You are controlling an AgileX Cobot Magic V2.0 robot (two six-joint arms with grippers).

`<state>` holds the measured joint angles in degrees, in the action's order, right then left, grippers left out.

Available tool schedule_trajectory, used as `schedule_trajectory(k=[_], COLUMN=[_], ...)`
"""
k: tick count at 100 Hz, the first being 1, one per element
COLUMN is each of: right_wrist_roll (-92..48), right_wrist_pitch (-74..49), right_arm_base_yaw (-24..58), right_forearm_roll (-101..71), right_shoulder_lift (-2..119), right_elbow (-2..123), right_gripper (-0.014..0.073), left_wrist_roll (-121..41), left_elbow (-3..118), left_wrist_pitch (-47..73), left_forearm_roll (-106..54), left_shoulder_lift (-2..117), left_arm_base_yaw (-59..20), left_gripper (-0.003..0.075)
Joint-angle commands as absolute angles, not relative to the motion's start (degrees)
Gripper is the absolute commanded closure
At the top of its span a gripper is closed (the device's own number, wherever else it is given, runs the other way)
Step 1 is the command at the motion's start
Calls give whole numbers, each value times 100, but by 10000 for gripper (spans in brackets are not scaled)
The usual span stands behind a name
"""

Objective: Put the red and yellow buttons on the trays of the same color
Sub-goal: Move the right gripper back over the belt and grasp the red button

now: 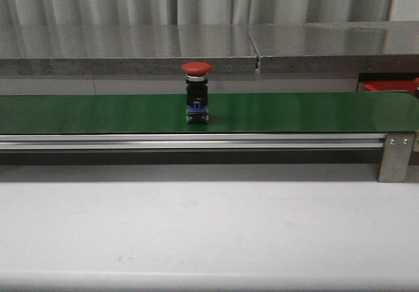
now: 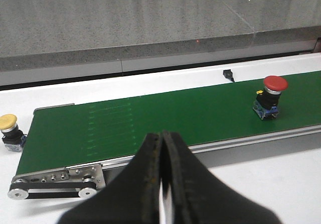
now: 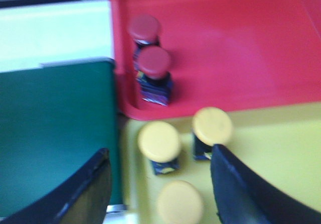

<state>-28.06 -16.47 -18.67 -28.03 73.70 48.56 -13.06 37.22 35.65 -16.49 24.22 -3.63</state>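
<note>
A red button [image 1: 196,91] stands upright on the green conveyor belt [image 1: 98,112], also seen as the red button [image 2: 269,97] in the left wrist view. A yellow button [image 2: 10,132] sits beside the belt's end. My left gripper [image 2: 163,138] is shut and empty, short of the belt. My right gripper [image 3: 159,158] hangs open above the yellow tray [image 3: 271,153], where three yellow buttons [image 3: 159,146] stand; nothing is held. Two red buttons [image 3: 154,74] stand in the red tray [image 3: 241,48]. Neither gripper shows in the front view.
A grey stone ledge [image 1: 131,46] runs behind the belt. The belt's metal frame and end bracket [image 1: 396,156] face the white table [image 1: 209,233]. A small black part [image 2: 228,75] lies on the white surface beyond the belt. A red tray corner [image 1: 389,85] shows at far right.
</note>
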Motion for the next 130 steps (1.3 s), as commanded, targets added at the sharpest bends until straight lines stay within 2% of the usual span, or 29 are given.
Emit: schedule_trajectory(k=[1,20,34,38,82,113,130], right_wrist_roll=[-2879,-2879,-2879,-2879,-2902,-3561,-3630], right_wrist_pitch=[-1508,-2169,-2812,-3005,-4790,-4884,-4722], right_arm_base_yaw=[-1587,-957,-625,-560,469,1184,1304], right_forearm_roll=[-2752,-2685,-2679,-2679,-2587,-2478,-2476], right_shoulder_lift=[7054,7072,7186,7247,8399,9267,9725], right_elbow=[5082,5560,6055,6197,7645,8171,8410], right_gripper=[145,128,-41,-66,-52,-52,-52], left_wrist_roll=[-1242,-1242,-1242,-1242,-1242,-1242,-1242], left_elbow=[3872,3872,3872,3872,3872,3872,3872], left_wrist_pitch=[3180,3180,3180,3180,3180,3180,3180], left_forearm_roll=[-1763,-1763,-1763,-1763,-1763,-1763,-1763], left_shoulder_lift=[2471,2471,2471,2471,2471,2471,2471], left_arm_base_yaw=[-410,-410,-410,-410,-410,-410,-410], left_gripper=[741,741,741,741,741,741,741])
